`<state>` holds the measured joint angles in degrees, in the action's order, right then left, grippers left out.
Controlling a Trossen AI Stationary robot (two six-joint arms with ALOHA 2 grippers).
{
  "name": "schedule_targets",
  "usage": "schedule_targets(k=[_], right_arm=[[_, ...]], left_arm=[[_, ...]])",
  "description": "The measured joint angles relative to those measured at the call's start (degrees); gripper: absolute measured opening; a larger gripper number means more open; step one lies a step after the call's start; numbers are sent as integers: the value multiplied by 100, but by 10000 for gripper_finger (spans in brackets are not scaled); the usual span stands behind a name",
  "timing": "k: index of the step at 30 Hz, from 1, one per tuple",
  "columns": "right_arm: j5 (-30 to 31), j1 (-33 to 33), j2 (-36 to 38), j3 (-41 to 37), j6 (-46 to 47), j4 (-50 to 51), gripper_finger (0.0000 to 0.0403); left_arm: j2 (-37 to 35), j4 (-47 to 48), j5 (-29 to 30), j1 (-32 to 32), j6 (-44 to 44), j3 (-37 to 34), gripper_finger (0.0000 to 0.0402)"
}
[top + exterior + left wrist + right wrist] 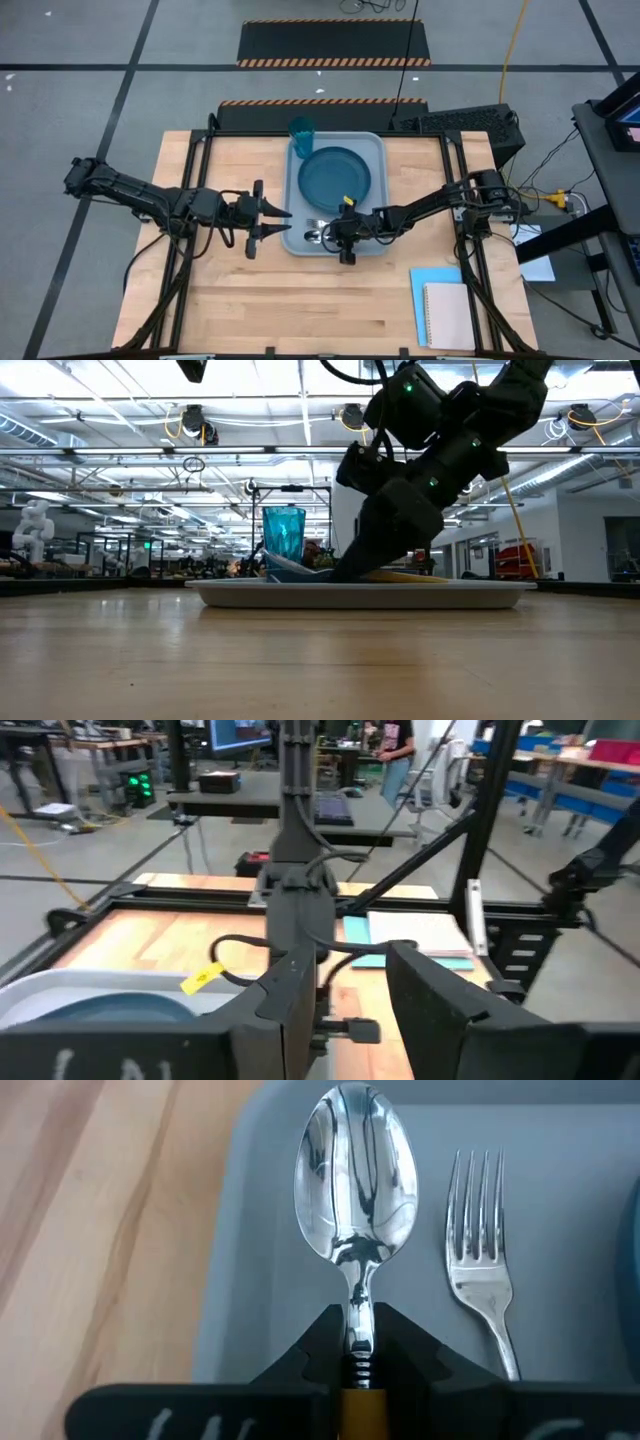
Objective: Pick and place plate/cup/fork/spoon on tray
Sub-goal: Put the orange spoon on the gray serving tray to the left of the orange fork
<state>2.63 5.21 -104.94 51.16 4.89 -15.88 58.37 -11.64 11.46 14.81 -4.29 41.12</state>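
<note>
The light grey-blue tray (pixel 378 150) lies at the table's middle, with the dark blue plate (pixel 335 178) on it and the teal cup (pixel 302 130) upright in its far left corner. The fork (pixel 480 1230) lies flat on the tray floor by the near rim. Beside it is the spoon (pixel 355 1175), with my right gripper (pixel 326 236) shut on it and slanting down over the tray's near left part. My left gripper (pixel 283 222) hovers level just off the tray's left rim, open, with nothing between its fingers (pixel 430 1000). My right gripper pinches the spoon's neck (pixel 358 1342) between its two fingers, where the metal stem meets the orange handle. The fingers slant down from the table's right and lie along the spoon. The bowl (pixel 355 1175) sticks out ahead over the tray floor; whether it touches, I cannot tell.
A light blue paper sheet (pixel 432 282) and a beige notebook (pixel 448 315) lie at the near right corner. Black frame bars (pixel 200 190) run along both sides of the table. Bare wood (pixel 300 300) stretches between the tray and the near edge.
</note>
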Motion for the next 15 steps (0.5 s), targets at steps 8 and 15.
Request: schedule_targets(k=[8,15], right_arm=[[0,-2,-26,-2,-85,15,34],[0,0,-35,-2,-126,33,34]], left_arm=[[18,4,-262,67,-3,-2,90],[19,-7,-260,67,85,-2,45]])
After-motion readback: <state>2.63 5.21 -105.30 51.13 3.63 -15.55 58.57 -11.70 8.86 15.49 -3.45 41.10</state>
